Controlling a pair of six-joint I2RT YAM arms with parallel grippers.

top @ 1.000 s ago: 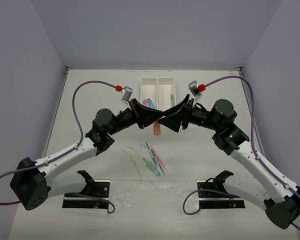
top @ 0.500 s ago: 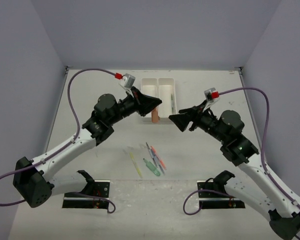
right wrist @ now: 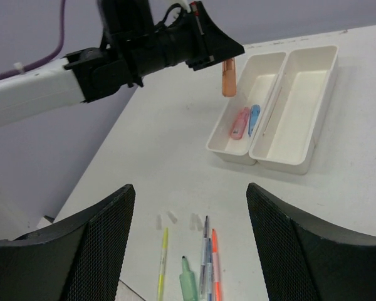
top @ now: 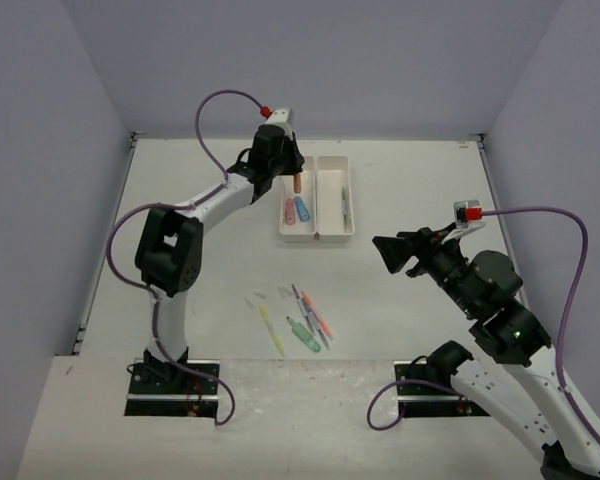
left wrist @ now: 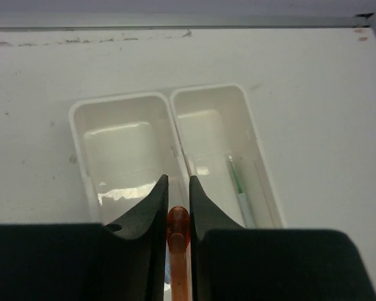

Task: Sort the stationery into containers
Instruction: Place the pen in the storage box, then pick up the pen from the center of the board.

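Left wrist view: left gripper point(left wrist: 176, 183) has its fingers nearly shut, pinching an orange piece point(left wrist: 177, 227) btw them. The piece's rounded end sits back from the fingertips at lower centre. The rest runs off the bottom edge, so its length can't be read here. Beyond the tips, mid frame, lies the white tray point(left wrist: 79, 135), w/ two long compartments side by side. A green pen point(left wrist: 237, 183) lies lengthwise in the right-hand compartment. The tray's near end is hidden behind the black fingers.

Right wrist view: the orange piece hangs straight down from the left gripper's tips, upper centre, by the tray's far left corner. Can't tell whether it is over the compartment or just outside the rim. A pink piece point(right wrist: 239, 123) and a blue piece point(right wrist: 254, 119) lie side by side in the left-hand compartment, close together; touching or not, can't tell. The right gripper point(right wrist: 189, 188) has its fingers spread wide w/ nothing btw them, above the table point(right wrist: 147, 160). At bottom centre, loose pens point(right wrist: 203, 266) lie on the table: yellow, green, grey, orange. Their lower ends are cut off by the frame edge.

Top view: the right gripper sits mid right, well apart from tray and pens.
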